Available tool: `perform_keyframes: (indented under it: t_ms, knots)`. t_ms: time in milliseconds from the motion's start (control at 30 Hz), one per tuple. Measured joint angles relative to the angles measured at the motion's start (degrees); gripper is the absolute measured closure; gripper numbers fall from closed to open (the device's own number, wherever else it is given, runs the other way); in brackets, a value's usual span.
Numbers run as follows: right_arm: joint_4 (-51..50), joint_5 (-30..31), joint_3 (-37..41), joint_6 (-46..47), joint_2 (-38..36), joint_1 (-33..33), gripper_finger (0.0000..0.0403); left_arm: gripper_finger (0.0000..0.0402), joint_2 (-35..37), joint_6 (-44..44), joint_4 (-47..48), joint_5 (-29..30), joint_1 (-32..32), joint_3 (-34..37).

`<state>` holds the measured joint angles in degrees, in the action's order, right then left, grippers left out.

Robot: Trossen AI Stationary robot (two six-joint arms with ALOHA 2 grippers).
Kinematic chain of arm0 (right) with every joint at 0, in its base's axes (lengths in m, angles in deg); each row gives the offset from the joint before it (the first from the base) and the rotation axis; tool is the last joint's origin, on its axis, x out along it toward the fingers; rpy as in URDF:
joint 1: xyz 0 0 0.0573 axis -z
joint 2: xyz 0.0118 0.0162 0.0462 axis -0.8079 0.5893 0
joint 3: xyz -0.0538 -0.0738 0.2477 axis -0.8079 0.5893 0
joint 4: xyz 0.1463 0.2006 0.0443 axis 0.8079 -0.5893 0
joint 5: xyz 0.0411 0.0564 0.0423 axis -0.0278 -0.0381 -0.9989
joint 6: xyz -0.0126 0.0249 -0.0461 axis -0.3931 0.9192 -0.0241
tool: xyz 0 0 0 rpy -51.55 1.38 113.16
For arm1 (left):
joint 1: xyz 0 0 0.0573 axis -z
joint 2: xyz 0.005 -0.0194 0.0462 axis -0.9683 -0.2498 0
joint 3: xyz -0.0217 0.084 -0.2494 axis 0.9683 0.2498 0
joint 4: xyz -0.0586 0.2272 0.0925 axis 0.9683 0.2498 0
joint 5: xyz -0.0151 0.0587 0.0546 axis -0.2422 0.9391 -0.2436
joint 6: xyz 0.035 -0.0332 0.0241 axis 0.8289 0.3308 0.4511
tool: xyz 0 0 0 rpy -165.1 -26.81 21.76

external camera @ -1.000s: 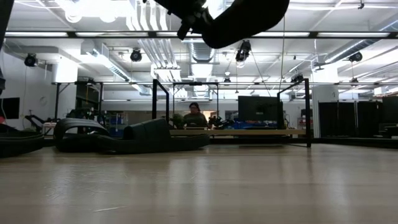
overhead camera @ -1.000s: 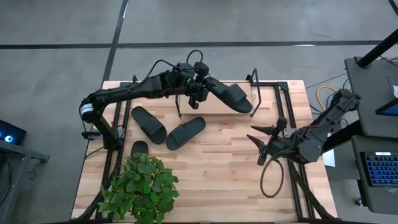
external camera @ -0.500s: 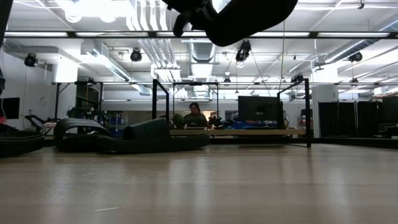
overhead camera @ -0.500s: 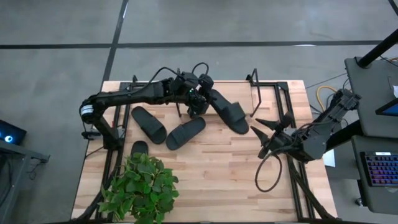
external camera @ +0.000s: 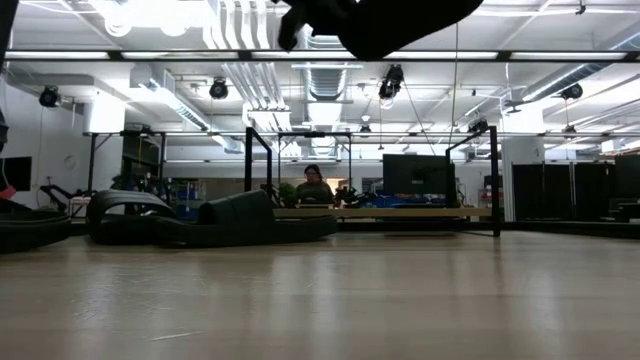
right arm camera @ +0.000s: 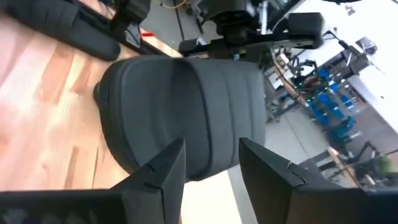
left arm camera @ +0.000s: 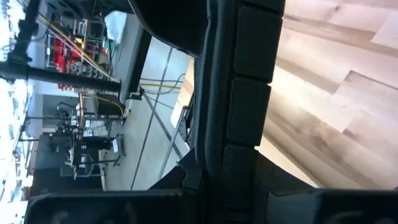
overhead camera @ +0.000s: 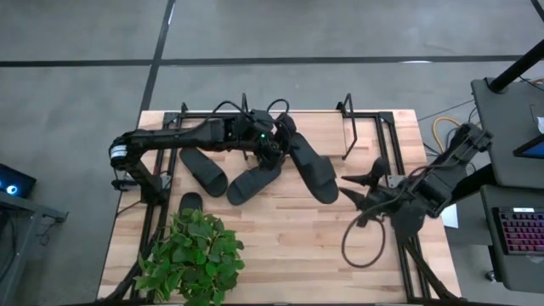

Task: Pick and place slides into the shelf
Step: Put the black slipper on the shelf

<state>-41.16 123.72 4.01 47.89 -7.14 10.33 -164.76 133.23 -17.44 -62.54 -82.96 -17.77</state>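
Your left gripper (overhead camera: pixel 274 146) is clamping a slide (overhead camera: pixel 311 168) above the table (overhead camera: pixel 280 229); your right gripper (overhead camera: pixel 357 191) is partly open, empty.

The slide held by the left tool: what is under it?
The left tool holds the slide in the air. Under it the high view shows bare wooden table; another slide lies beside. The board directly below the held slide is bare.

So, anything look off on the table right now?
Only the held slide: the left gripper grips one end, so it hangs tilted above the table, short of the shelf. Three slides lie loose on the wood.
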Motion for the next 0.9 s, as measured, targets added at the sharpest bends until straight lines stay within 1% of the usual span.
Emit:
perform_keyframes:
  t_ms: [100, 233, 300, 433, 733, 833, 900]
  knots:
    - [0.1, 1.1, -0.7, -2.4, 2.8, 0.0, 0.0264, 0.0365, -0.2, -0.1, -1.2, -0.3, 0.6, 0.0]
    - [0.0, 6.9, -2.3, -4.9, 5.8, 0.1, 0.0260, 0.0365, -0.3, -0.1, -1.6, -0.7, 1.5, 0.0]
    - [0.1, 8.2, -3.0, -5.5, 6.9, 0.1, 0.0258, 0.0366, -0.3, -0.1, -1.7, -0.7, 1.9, 0.0]
    - [0.2, 6.2, -3.6, -5.9, 6.9, 0.2, 0.0257, 0.0366, -0.3, -0.1, -1.8, -0.9, 2.3, -0.1]
    - [0.3, 5.9, -3.4, -6.3, 7.2, 0.9, 0.0275, 0.0366, -0.3, -0.1, -4.3, -1.4, 3.3, -0.1]
    - [0.4, 6.2, -3.4, -6.1, 7.2, 1.0, 0.0290, 0.0366, -0.3, -0.1, -4.3, -1.6, 3.3, -0.1]
    - [0.4, 6.3, -3.4, -6.3, 7.2, 0.9, 0.0310, 0.0366, -0.3, -0.1, -4.5, -1.6, 3.3, -0.1]
